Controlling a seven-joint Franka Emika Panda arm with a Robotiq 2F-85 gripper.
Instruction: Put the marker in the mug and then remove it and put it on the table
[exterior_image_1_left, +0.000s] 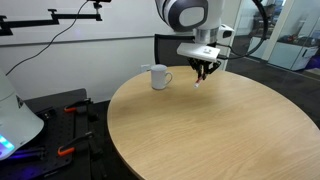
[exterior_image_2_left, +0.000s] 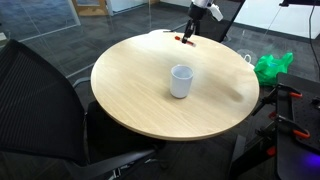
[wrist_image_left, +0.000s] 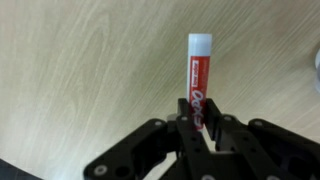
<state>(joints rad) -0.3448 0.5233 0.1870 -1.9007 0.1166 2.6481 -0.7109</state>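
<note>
My gripper (wrist_image_left: 197, 122) is shut on the marker (wrist_image_left: 198, 75), a slim red stick with a white end that points away from the jaws toward the tan wood-grain table (wrist_image_left: 90, 70). In an exterior view the gripper (exterior_image_1_left: 204, 72) hangs well above the table (exterior_image_1_left: 210, 130), to the right of the white mug (exterior_image_1_left: 159, 76), with the marker (exterior_image_1_left: 198, 82) tip pointing down and clear of the surface. From another angle, the gripper (exterior_image_2_left: 189, 32) holds the marker (exterior_image_2_left: 186, 41) near the table's far edge (exterior_image_2_left: 150, 38), well beyond the mug (exterior_image_2_left: 181, 81).
A black chair (exterior_image_2_left: 40, 100) stands close to the table's near side. A green bag (exterior_image_2_left: 272, 66) lies on the floor beside the table. Black equipment with red parts (exterior_image_1_left: 60, 125) sits on the floor beside the table, and another chair back (exterior_image_1_left: 170, 48) rises behind the mug.
</note>
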